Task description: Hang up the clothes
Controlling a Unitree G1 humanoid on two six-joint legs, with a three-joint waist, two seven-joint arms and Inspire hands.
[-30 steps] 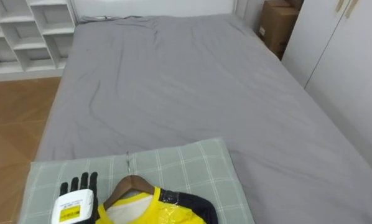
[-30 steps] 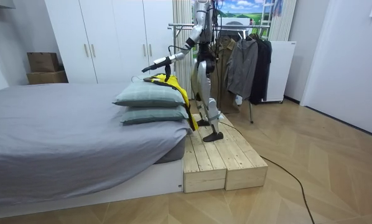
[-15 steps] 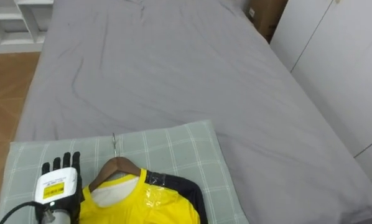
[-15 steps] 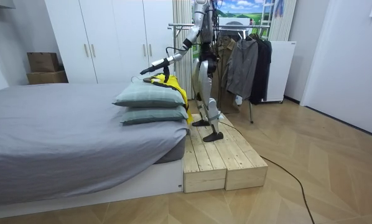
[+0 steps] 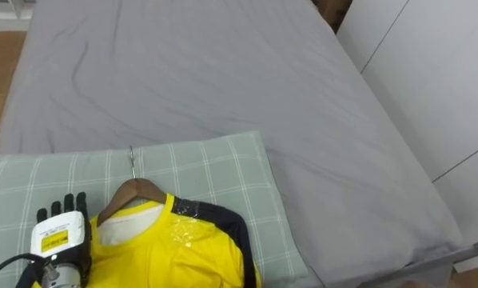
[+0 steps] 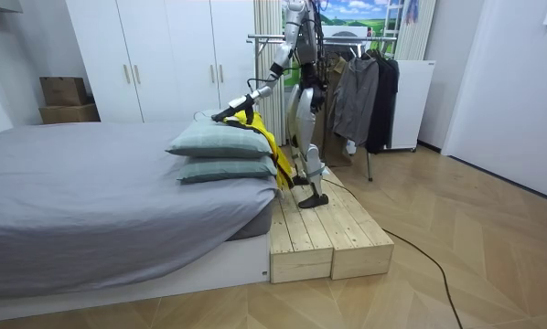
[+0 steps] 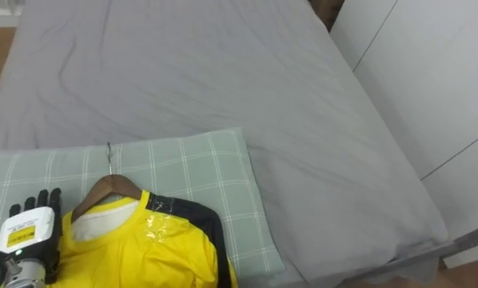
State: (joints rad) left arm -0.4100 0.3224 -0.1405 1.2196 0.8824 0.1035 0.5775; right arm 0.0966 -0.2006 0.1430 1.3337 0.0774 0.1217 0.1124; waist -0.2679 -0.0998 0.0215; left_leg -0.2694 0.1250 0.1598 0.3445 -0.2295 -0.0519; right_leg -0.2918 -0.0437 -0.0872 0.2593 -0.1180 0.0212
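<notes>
**Edges and clearance.** The yellow shirt (image 5: 175,256) is on a wooden hanger (image 5: 132,189) and lies on the top pillow (image 5: 215,172), at the pillow's edge nearest the robot. The hanger's metal hook points away from the robot, toward the open bed (image 5: 207,80). In the room view, the shirt's lower part drapes over the pillow edge and down the end of the bed. The left robot hand (image 5: 61,230) rests on the pillow just beside the hanger's left shoulder. Its fingers are straight and released, and it grasps nothing. The pillow surface beyond the hook is bare. To the right of the shirt, a strip of pillow remains before the pillow's right edge.

**Surface and room.** The top pillow sits on a second pillow (image 6: 223,170). The bed has a grey sheet with shallow creases. The robot stands on a wooden platform (image 6: 319,228) against the end of the bed. A clothes rack (image 6: 347,38) with dark garments (image 6: 360,96) is behind the robot. White wardrobe doors (image 5: 439,72) run along the bed's right side.
</notes>
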